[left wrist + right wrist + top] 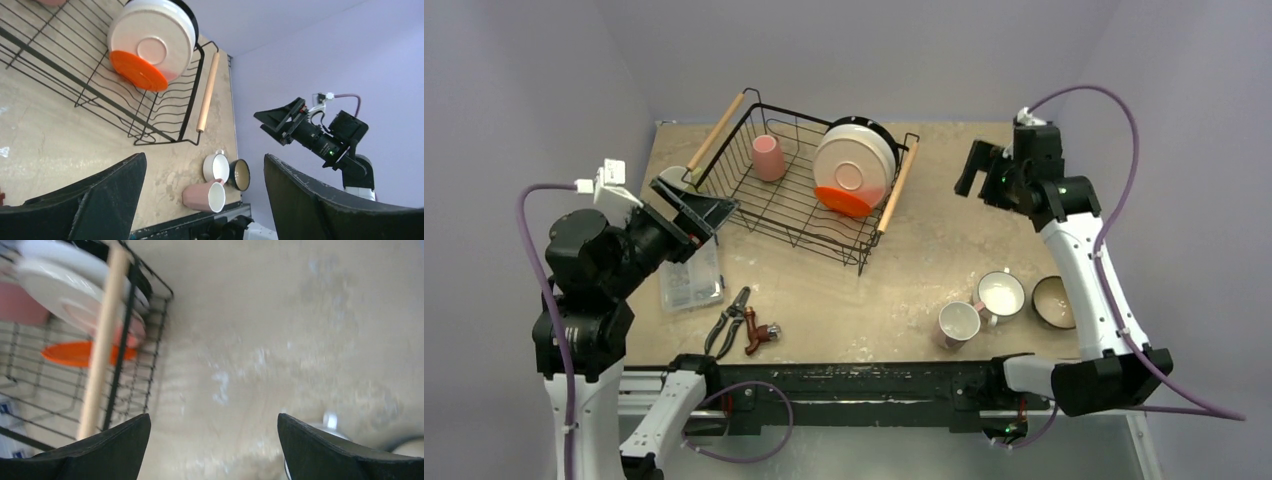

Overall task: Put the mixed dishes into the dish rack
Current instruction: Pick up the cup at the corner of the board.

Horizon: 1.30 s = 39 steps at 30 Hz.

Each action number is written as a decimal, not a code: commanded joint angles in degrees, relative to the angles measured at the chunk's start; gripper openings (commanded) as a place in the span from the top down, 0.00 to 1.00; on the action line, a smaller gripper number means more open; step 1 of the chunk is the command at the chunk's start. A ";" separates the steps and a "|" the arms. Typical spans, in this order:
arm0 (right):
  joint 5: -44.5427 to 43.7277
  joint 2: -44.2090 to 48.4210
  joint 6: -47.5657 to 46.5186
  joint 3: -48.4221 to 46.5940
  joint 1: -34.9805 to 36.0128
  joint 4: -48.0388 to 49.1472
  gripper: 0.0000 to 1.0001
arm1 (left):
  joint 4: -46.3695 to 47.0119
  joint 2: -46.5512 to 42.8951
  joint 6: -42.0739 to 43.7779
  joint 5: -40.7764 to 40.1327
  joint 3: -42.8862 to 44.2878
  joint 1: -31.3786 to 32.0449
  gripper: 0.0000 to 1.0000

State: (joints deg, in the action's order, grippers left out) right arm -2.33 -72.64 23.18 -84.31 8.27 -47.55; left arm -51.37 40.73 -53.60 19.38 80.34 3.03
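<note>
Wide open, holding nothing: left gripper (205,159), right gripper (214,420). Inside the dish rack (796,212): pink mug (769,157), cream plate (854,160), red plate (849,202). Out on the table (924,235), close together: second pink mug (959,323), white mug (1001,293), dark bowl (1054,301).

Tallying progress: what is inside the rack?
In the rack: a pink mug, a cream plate, a red plate in front. Behind them something dark, mostly covered.
</note>
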 commanded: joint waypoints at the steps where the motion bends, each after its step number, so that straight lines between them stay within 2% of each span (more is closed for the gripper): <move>1: 2.01 2.76 2.78 8.45 0.41 -17.49 0.01 | 2.19 3.19 -2.60 7.38 -2.36 -0.30 0.16; 4: 3.85 8.27 4.01 15.77 0.42 -20.98 0.01 | 2.47 3.83 -3.64 8.91 -3.56 -0.30 0.16; 8: 5.36 18.21 6.26 26.03 0.43 -19.25 0.01 | 3.30 3.62 -4.75 9.66 -4.74 -0.30 0.16; 11: 7.24 21.32 6.05 31.47 0.42 -18.74 0.04 | 3.65 3.61 -5.48 10.41 -5.27 -0.30 0.16; 18: 7.96 22.61 4.57 37.53 0.45 -16.76 0.24 | 3.56 3.68 -6.45 10.95 -5.23 -0.30 0.16; 20: 9.53 23.09 4.87 39.15 0.51 -15.24 0.35 | 3.73 3.72 -6.87 11.02 -5.28 -0.30 0.16; 23: 10.01 21.48 5.58 40.71 0.55 -13.69 0.44 | 3.84 3.99 -7.45 11.45 -5.16 -0.30 0.17; 29: 5.91 20.53 7.43 40.57 0.86 -13.25 0.52 | 5.34 4.55 -8.63 11.20 -5.62 -0.28 0.17; 36: 5.97 17.70 8.92 42.06 1.63 -9.87 0.66 | 9.37 7.71 -11.00 13.43 -5.76 -0.30 0.17; 37: 5.83 16.95 8.98 41.97 1.78 -9.54 0.69 | 10.28 8.41 -11.58 14.17 -5.73 -0.30 0.17; 39: 5.65 15.45 8.92 41.77 1.89 -8.74 0.80 | 11.72 9.54 -12.60 15.24 -5.64 -0.30 0.17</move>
State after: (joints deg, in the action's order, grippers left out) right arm 4.32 -54.92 30.48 -42.98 9.63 -59.99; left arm -45.74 48.21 -63.44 31.35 75.07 3.01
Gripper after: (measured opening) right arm 0.280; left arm 0.829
